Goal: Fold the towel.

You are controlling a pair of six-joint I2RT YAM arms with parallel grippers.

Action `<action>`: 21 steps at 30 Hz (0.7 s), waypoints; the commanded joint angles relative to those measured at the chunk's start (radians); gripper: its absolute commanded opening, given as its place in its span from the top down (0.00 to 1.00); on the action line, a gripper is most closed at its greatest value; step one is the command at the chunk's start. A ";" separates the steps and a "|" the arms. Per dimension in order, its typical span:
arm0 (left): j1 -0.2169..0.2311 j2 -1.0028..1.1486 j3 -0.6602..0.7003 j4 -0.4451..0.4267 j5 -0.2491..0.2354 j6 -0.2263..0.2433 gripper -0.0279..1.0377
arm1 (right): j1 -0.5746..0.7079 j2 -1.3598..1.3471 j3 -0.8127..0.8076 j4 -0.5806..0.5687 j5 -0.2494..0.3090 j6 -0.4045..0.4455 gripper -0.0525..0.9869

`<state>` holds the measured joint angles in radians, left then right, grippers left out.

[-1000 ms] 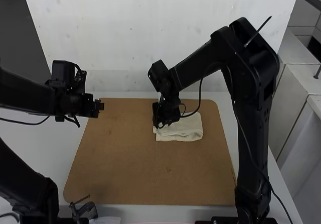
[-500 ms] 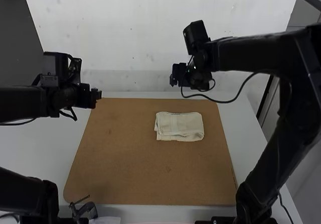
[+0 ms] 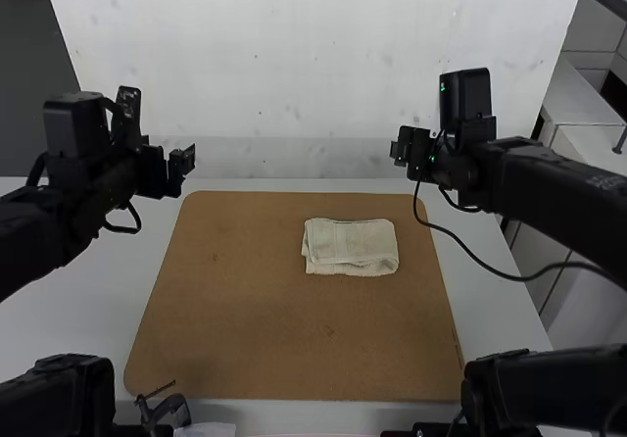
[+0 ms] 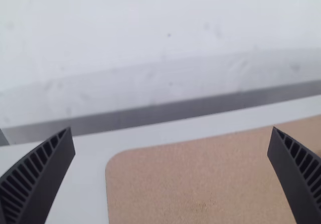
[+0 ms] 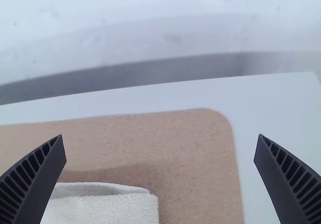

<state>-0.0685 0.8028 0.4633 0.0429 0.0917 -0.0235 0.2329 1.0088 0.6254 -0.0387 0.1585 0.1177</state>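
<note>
High view finds a brown board [image 3: 235, 310] across the frame's center and lower left, a left gripper [image 3: 186, 162] at upper left and right gripper [image 3: 399, 150] at upper right, both wide open and empty, and a folded towel [image 3: 353, 246] on the board, just right of center.

A pale wall [image 3: 294, 55], seemingly smudged, backs the table [image 3: 93, 310]
</note>
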 commanded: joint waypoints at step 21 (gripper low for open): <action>0.024 -0.522 -0.011 -0.144 -0.158 0.008 0.06 | -0.214 -0.782 -0.345 0.025 -0.019 -0.153 0.02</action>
<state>-0.0875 0.3080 0.4534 -0.0952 -0.0357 -0.0082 0.0277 0.2554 0.2874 -0.0174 0.1570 0.0025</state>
